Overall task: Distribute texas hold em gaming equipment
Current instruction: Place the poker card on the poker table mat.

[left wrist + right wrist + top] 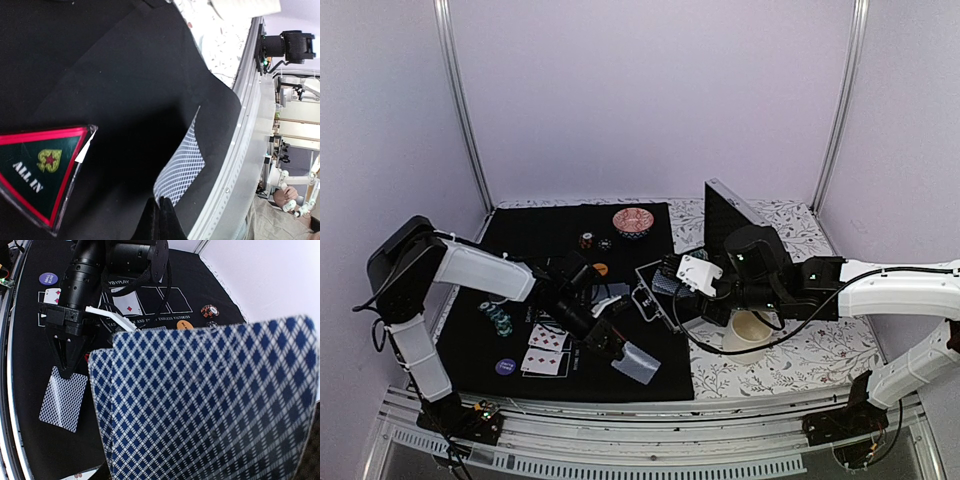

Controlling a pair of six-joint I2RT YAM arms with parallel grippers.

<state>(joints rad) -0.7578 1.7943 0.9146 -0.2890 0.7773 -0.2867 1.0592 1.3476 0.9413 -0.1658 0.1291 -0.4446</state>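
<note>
My left gripper (pixel 611 347) is shut on the edge of a grey-blue-backed playing card (pixel 638 365), low over the black mat's front edge. The left wrist view shows the shut fingertips (pixel 159 216) on that card (pixel 181 162), with the red triangle "ALL IN" marker (pixel 39 172) to their left. The right wrist view shows this card (pixel 62 400) below the left gripper (pixel 65 371). My right gripper (pixel 670 283) holds a stack of playing cards (pixel 210 405) that hides its own jaws. Striped chips (pixel 498 318) and a purple disc (pixel 505 366) lie at the mat's left.
Face-up cards (pixel 548 350) lie on the black mat (pixel 520 235). An orange disc (pixel 601 268) and chips (pixel 587 240) sit further back, near the red patterned bowl (pixel 633 221). An open black case (pixel 728 215) and the white cup (pixel 750 332) stand on the right.
</note>
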